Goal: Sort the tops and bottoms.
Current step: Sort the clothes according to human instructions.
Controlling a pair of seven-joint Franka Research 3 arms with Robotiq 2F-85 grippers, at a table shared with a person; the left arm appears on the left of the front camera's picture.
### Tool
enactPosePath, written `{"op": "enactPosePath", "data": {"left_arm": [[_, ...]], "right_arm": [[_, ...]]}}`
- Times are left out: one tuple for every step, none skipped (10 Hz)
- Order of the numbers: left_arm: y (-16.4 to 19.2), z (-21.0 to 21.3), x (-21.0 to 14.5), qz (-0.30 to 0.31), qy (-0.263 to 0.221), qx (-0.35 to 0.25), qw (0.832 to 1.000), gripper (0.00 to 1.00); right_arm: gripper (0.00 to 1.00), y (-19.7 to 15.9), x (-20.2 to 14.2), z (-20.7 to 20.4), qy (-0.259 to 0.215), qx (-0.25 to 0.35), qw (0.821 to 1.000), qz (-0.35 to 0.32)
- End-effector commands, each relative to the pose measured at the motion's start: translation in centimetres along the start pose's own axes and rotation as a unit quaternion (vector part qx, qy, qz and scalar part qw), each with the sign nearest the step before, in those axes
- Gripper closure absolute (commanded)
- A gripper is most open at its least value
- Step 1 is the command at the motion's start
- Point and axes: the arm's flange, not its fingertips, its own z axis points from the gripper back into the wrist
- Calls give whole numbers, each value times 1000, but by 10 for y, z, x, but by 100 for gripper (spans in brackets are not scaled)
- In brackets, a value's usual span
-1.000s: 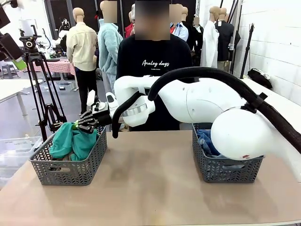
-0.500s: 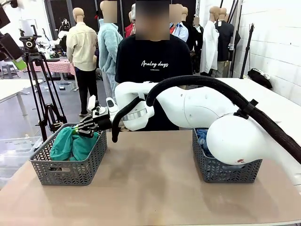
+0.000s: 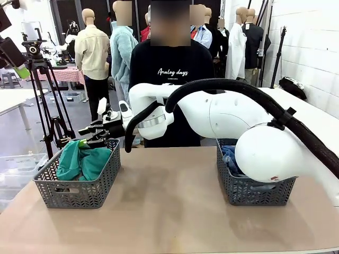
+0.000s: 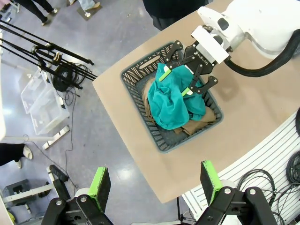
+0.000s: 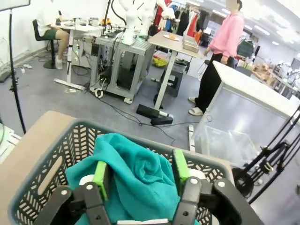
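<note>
A shared table seen from the robot's side, a person in a black printed T-shirt (image 3: 172, 74) standing at the far edge; two grey lattice baskets sit on the table, one at the left (image 3: 50, 191) and one at the right (image 3: 233, 193), well apart. The left basket holds the tops: a teal-green tee (image 3: 79, 161) heaped on top, and under it a tan-beige garment (image 4: 199, 125) showing at the near edge in the left wrist view; the right basket holds the bottoms, folds of blue denim (image 3: 232, 159) partly hidden behind the right arm's bulky joint. The right gripper (image 3: 90, 136) reaches across the middle to hover over the left basket; its jaws stand apart, one green pad on each side of a raised fold of the tee, and it appears to be letting go rather than gripping, the cloth resting on the pile. The left gripper (image 4: 154, 183) hangs high above the floor and table edge, jaws spread wide and empty. The tee looks light, soft and limp, likely to sag and drape from any pinch; a raised fold near the middle of the heap would be the easiest place to take it. The denim probably handles heavier and stiffer; a bunched edge or waistband would give a firmer hold.
</note>
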Motion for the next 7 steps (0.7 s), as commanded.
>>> {"op": "enactPosePath", "data": {"left_arm": [[2,2,-1,-1,0,0,1000,0],[2,2,-1,-1,0,0,1000,0],[2,2,-1,-1,0,0,1000,0],[2,2,-1,-1,0,0,1000,0],[2,2,-1,-1,0,0,1000,0],[2,2,-1,-1,0,0,1000,0],[2,2,-1,-1,0,0,1000,0]], "right_arm": [[0,3,21,15,45,3,999,-26],[0,5,30,24,59,2,997,-54],[0,6,37,32,73,-1,995,-70],[0,8,42,37,82,7,992,-92],[0,8,45,39,99,20,988,-116],[0,7,46,38,126,31,982,-134],[0,5,47,36,153,36,977,-146]]}}
